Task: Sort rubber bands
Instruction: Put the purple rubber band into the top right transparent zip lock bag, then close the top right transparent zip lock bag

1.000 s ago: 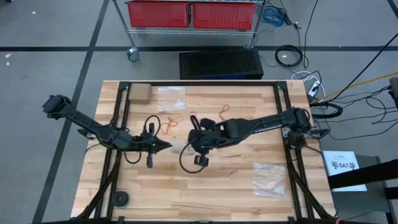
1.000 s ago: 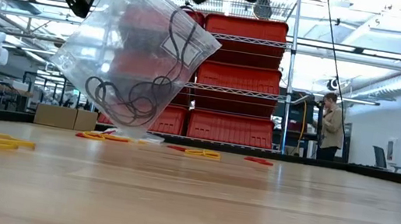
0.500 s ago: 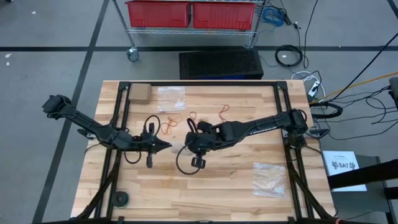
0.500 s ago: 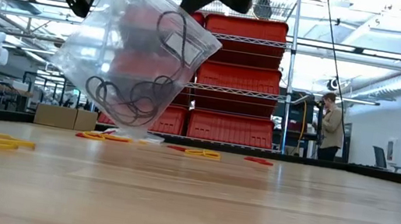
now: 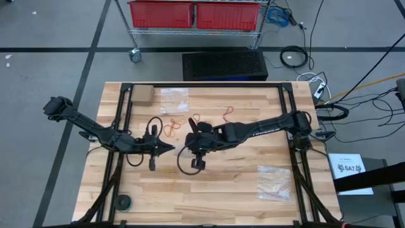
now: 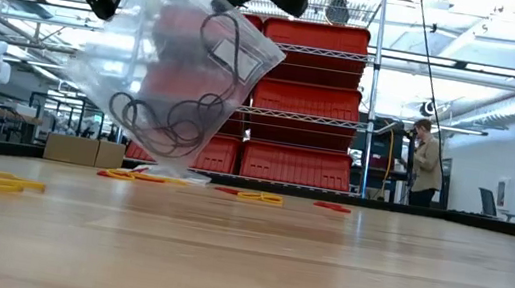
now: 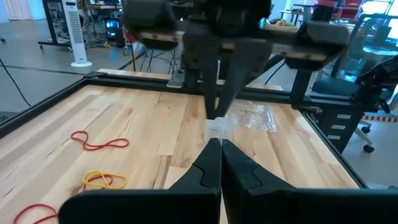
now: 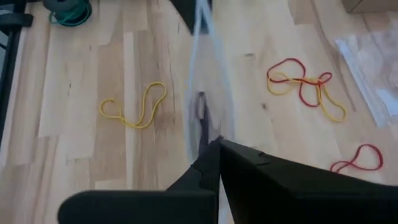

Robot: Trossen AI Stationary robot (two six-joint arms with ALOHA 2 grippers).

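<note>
A clear plastic bag (image 6: 180,83) hangs tilted above the table's middle, with several black rubber bands (image 6: 165,121) in its low end. My left gripper (image 5: 171,148) is shut on the bag's upper left edge. My right gripper (image 5: 188,144) is just right of it, above the bag's upper right edge, shut near a black rubber band (image 6: 230,49) that hangs inside the bag. Loose red and yellow bands (image 5: 171,126) lie on the wood behind the bag. A yellow band (image 8: 134,106) lies on the near side. My left gripper pinches the bag's edge (image 7: 217,128) between its two shut fingers, coming level from the table's left. The bag hangs tilted below the hold, and its lowest corner (image 6: 158,166) is at or just above the table. My right gripper comes from the table's right and slants down over the bag's upper right edge. A thin dark strand (image 8: 202,115) runs near its shut fingertips, and the loop (image 6: 216,25) hangs slack inside the bag.
Two other clear bags lie flat, one at the far middle (image 5: 174,98) and one at the near right (image 5: 275,180). A cardboard box (image 5: 142,95) is at the far left, and a green roll (image 5: 121,201) is at the near left. More red bands (image 5: 226,113) lie at the far middle.
My right gripper has moved toward the table's left, closer to my left gripper, and has shut. The hanging black band has moved left inside the bag. The bands in the bag's low end have shifted slightly.
</note>
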